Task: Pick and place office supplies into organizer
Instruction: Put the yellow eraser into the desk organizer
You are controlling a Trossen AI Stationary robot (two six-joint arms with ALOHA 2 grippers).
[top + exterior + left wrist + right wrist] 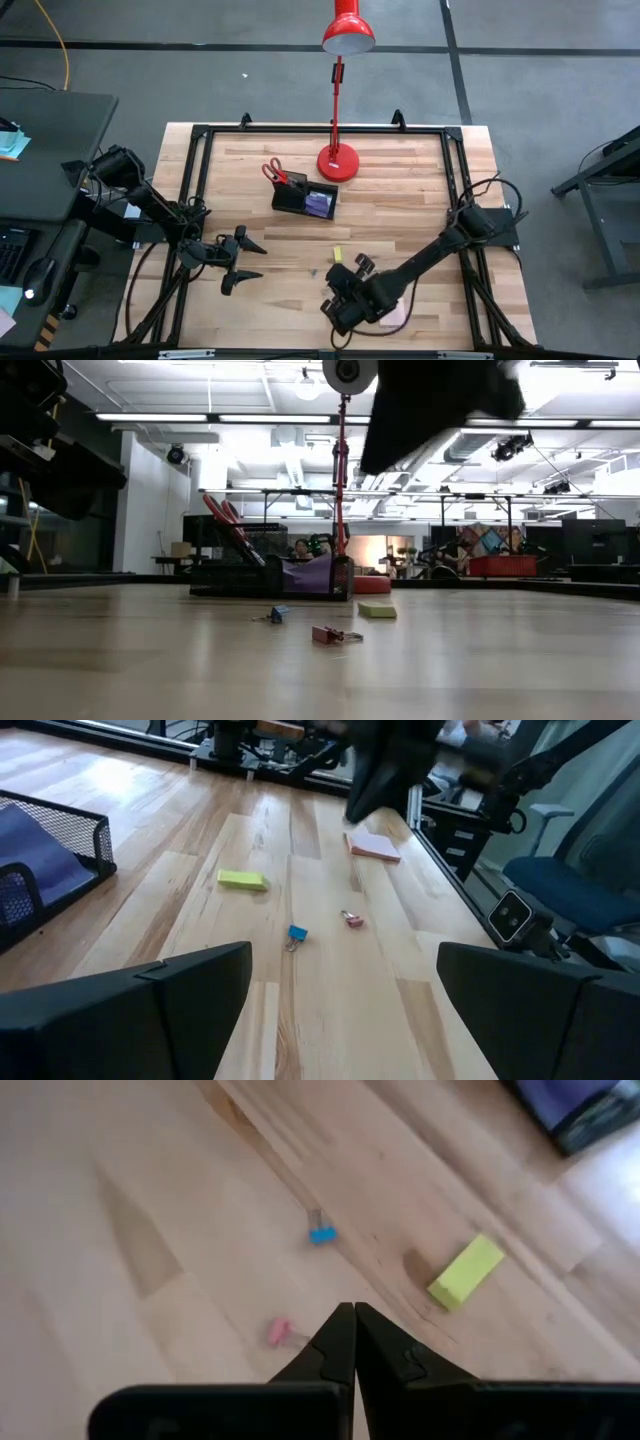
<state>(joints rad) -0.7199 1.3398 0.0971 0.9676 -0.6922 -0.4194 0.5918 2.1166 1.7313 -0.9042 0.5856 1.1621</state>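
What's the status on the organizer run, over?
Left claw open, waiting. Right claw shut, empty, above pink clip. Organizer holds scissors, purple pad. Nothing in the way.

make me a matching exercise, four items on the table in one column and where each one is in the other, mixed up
Items:
1. scissors
2. purple pad
3. pink pad
4. yellow block

Places:
A. on the bare wood between the organizer and the right tool
B. standing in the organizer's left compartment, handles up
C. flat on the table by the right arm, near the table's front edge
D. inside the organizer's right compartment

Pairs: 1-B, 2-D, 3-C, 4-A
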